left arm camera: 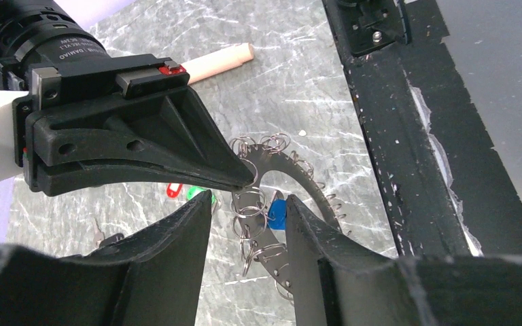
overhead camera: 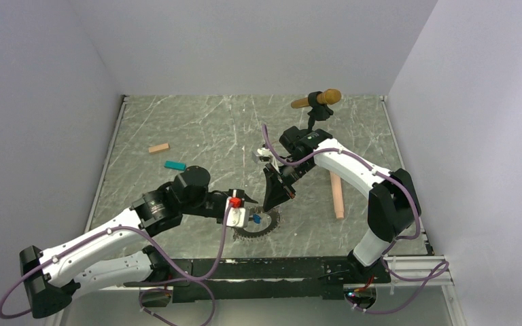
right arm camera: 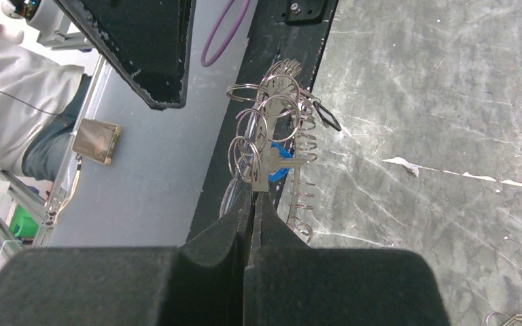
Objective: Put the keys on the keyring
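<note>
Right gripper [right arm camera: 253,202] closed on the keyring [right arm camera: 262,173].
It is held steady, likely so the blue key [left arm camera: 277,212] can be worked by the open left gripper [left arm camera: 248,206].

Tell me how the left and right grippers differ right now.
The left gripper is open, straddling the keyring without gripping; the right gripper is shut on the keyring's flat band. The left reaches in from the left, the right from the far side. Both meet at the keyring.
</note>
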You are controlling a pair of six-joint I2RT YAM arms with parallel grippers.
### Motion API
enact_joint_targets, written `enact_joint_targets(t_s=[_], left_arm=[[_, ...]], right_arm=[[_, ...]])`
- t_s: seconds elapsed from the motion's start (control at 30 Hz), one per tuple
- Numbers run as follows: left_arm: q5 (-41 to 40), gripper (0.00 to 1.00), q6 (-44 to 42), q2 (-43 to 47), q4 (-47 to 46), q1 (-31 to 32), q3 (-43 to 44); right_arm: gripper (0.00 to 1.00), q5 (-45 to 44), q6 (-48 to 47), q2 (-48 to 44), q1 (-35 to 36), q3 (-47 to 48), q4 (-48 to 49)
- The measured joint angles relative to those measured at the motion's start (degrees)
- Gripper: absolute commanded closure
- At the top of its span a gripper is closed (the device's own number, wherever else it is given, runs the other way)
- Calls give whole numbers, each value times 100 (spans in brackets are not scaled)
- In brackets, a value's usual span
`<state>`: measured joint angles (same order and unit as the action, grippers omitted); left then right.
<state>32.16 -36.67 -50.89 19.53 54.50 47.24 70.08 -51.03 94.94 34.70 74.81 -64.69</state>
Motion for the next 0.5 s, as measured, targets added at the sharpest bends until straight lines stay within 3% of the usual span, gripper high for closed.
enact_joint_targets(t_s=[0.5], left_arm=[[-1694,50,-118,-275,-111,706,-240]], right_arm=[[100,0,0,24,0,0,-15]])
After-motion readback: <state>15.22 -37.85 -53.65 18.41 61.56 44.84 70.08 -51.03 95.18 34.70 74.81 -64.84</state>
